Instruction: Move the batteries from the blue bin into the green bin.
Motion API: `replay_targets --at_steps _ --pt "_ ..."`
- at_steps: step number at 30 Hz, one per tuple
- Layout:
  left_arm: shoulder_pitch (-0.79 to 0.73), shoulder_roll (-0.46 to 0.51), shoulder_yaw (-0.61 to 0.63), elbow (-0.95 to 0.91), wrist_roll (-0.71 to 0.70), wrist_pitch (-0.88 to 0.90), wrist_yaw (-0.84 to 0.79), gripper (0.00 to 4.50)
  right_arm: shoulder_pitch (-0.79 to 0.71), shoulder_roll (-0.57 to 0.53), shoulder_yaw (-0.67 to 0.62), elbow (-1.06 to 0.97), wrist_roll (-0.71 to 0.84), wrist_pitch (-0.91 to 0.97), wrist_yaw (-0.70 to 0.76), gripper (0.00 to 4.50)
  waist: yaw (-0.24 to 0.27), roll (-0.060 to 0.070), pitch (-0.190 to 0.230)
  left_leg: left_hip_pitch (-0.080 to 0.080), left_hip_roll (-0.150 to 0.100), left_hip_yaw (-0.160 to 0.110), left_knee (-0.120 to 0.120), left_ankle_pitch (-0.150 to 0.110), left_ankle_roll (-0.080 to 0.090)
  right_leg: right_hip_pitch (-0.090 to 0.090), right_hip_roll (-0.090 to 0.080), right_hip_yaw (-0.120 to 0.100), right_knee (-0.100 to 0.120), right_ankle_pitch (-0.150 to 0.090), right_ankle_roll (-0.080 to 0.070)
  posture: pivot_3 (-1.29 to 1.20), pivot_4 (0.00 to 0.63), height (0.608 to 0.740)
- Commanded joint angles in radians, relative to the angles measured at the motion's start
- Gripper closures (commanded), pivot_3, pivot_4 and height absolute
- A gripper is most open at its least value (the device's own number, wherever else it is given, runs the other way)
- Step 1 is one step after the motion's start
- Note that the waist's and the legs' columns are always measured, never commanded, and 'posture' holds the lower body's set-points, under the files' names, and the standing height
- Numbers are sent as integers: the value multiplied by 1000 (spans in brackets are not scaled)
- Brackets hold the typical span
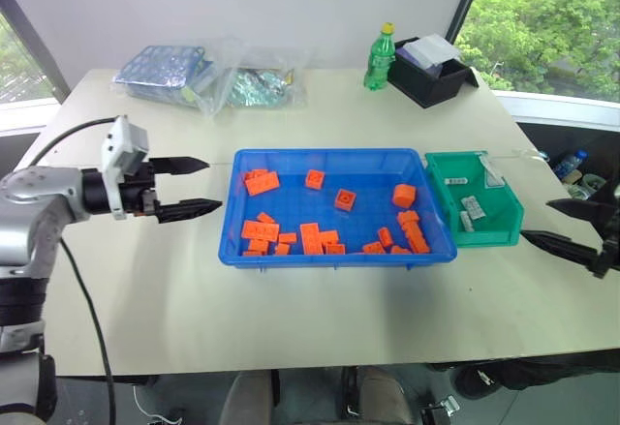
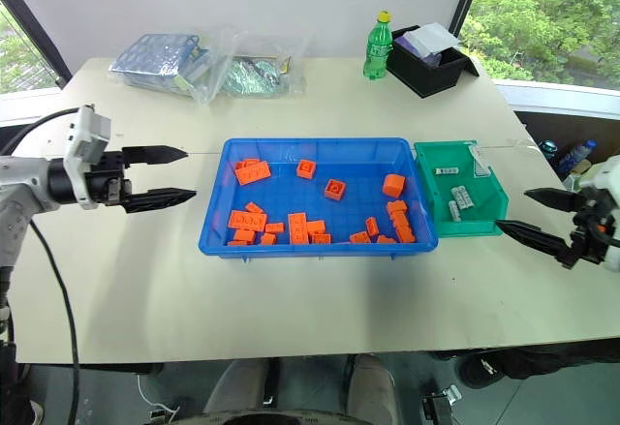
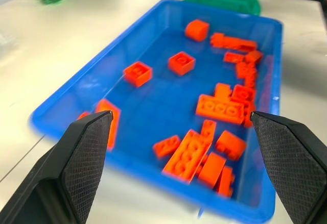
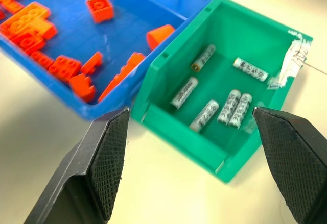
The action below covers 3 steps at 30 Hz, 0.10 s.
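My left pincer (image 1: 199, 188) hangs wide open and empty over bare table (image 1: 145, 280) left of the blue bin (image 1: 329, 254); my right pincer (image 2: 519, 214) is spread a little less wide, empty, right of the green bin (image 4: 168, 127). Six batteries (image 4: 204, 115) lie inside it (the blue bin shows just orange bricks (image 1: 262, 183)).

bright daylight from windows | soft shadows on table (image 1: 174, 280) | left wrist view blurred

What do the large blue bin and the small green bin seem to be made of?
Large shallow blue bin: likely moulded plastic, glossy, with a smooth rolled rim. Small green sloped-sided bin: likely plastic too, with a duller sheen and thin moulded walls.
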Motion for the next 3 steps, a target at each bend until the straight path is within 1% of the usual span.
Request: replay_targets --at_steps 1,3 --pt "3 20 46 -10 -12 -13 -3 0 4 -31 -41 -6 43 3 43 545 1 0 0 0 0 0 0 0 0 0 0 0 0 0 0 0 150 723" --pt "14 17 49 -19 -14 -16 -4 0 1 -26 -34 -14 53 7 47 545 1 0 0 0 0 0 0 0 0 0 0 0 0 0 0 0 150 723"
